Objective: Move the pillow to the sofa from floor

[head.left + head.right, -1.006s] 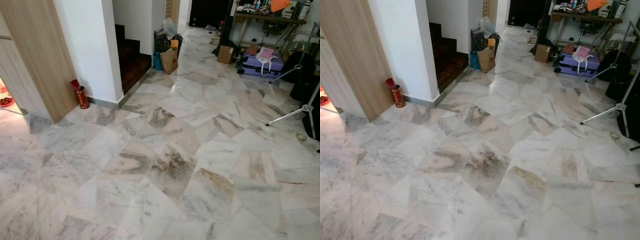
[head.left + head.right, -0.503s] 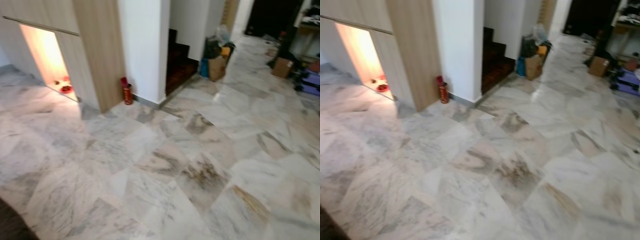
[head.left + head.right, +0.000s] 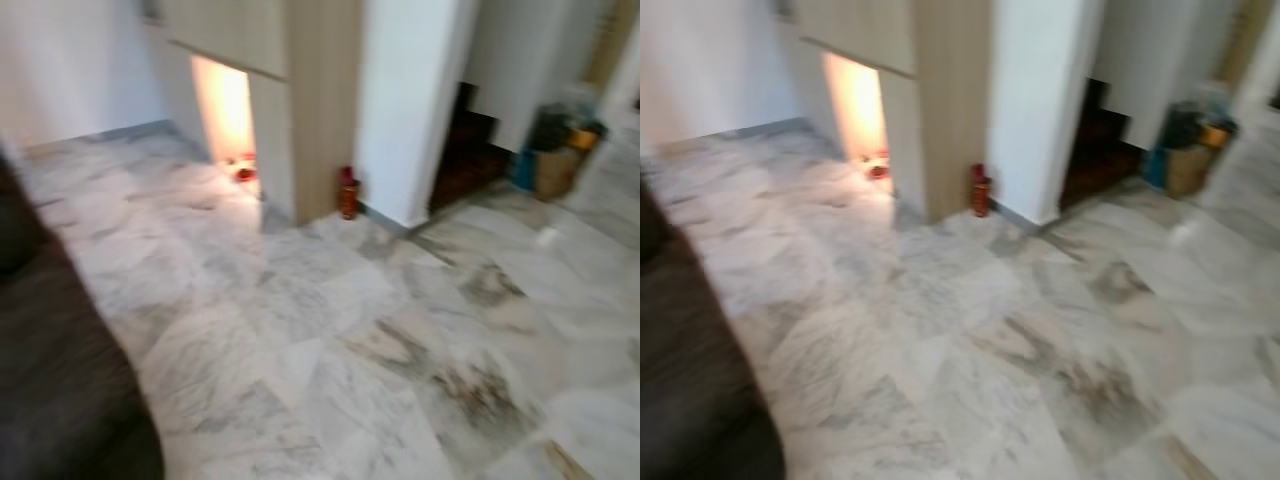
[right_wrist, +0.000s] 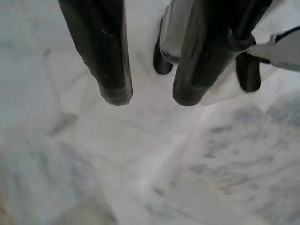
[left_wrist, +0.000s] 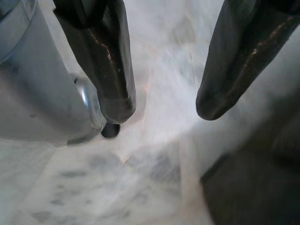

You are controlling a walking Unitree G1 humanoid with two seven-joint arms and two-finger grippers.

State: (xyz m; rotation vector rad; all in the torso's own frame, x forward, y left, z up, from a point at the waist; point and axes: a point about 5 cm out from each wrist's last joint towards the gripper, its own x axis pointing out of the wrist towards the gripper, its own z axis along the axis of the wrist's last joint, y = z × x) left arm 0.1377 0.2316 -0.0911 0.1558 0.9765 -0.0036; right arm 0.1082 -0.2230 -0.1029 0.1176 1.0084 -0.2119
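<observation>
My head views are blurred. The marble floor (image 3: 330, 330) spreads ahead, and I take the white pillar (image 3: 405, 100) as my landmark. Just left of it stands a wood panel (image 3: 320, 100), and a small red canister (image 3: 348, 193) sits on the floor at the foot of the panel, beside the pillar's base. Further left of the panel a lit opening (image 3: 225, 110) glows, with something small and red on the floor at its mouth; I cannot tell what. Right of the pillar is a dark stairway (image 3: 470, 150), and beyond that some bags (image 3: 557, 150) by the wall, too blurred to sort. Well left of the pillar, at the near edge of my view, is a dark grey mass (image 3: 60, 380), which may be the sofa. I cannot make out the pillow.

My left gripper (image 5: 161, 105) hangs over the floor, fingers spread and empty. My right gripper (image 4: 150, 96) hangs likewise, fingers apart, nothing between them.
</observation>
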